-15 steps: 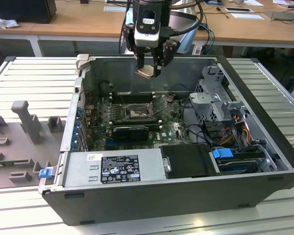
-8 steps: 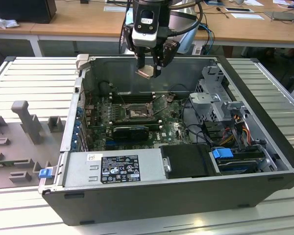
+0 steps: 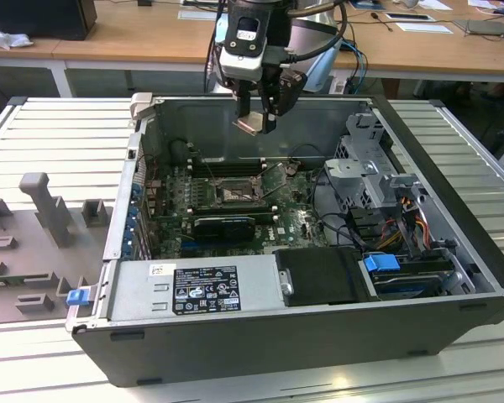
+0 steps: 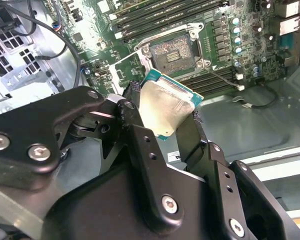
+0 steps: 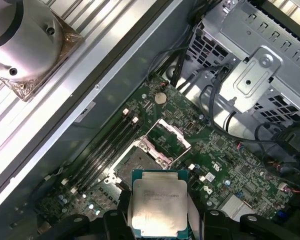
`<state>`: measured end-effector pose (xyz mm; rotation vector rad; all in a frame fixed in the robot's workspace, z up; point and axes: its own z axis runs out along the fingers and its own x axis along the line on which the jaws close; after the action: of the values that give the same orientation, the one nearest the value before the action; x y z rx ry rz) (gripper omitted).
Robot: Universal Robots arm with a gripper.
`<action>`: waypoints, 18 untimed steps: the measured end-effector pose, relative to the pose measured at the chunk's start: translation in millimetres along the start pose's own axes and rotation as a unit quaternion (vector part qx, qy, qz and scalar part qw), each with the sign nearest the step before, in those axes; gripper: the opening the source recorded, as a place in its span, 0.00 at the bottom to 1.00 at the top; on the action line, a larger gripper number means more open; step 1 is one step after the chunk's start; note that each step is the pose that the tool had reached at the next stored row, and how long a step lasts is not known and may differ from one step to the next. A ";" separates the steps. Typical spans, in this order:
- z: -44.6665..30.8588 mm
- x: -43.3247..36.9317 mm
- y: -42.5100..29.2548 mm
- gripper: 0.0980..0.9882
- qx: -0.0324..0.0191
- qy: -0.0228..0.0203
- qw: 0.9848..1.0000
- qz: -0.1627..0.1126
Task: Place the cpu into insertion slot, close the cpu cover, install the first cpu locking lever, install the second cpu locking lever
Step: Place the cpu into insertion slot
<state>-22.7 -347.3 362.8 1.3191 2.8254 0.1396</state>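
Note:
My gripper [image 3: 257, 120] hangs over the open computer case, shut on the cpu [image 3: 252, 125]. In both wrist views the cpu [image 4: 165, 107] [image 5: 159, 192] shows as a silvery square chip on a green backing, pinched by its edges between the two black fingers [image 4: 135, 107]. The insertion slot [image 3: 234, 195] [image 4: 175, 51] [image 5: 138, 163] lies bare on the green motherboard below the chip. The cpu cover [image 5: 170, 136] [image 4: 133, 66], a thin metal frame, is swung open beside the slot. A thin locking lever [image 4: 224, 78] sticks out at the slot's other side.
Case walls [image 3: 260, 105] ring the motherboard. Black memory slots [image 5: 102, 150] run beside the socket. A metal drive cage [image 3: 365, 159] with cables stands at the exterior view's right. A grey power supply [image 3: 193, 285] spans the front. A grey fixture [image 3: 46, 201] sits outside the case.

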 end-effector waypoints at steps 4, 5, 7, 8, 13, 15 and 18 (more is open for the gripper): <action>0.0 0.0 0.0 0.48 0.000 -0.001 1.000 0.015; 0.0 0.0 0.0 0.48 0.000 -0.002 1.000 0.017; 0.0 0.0 0.0 0.48 0.000 -0.002 1.000 0.024; 0.0 0.0 0.0 0.48 -0.001 -0.002 1.000 0.028; 0.0 0.0 0.0 0.48 -0.001 -0.004 0.999 0.048; 0.0 0.0 0.0 0.48 -0.001 -0.005 0.999 0.053; 0.0 0.0 0.0 0.48 -0.001 -0.006 0.998 0.069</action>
<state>-22.7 -347.3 362.7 1.5078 2.7225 0.1368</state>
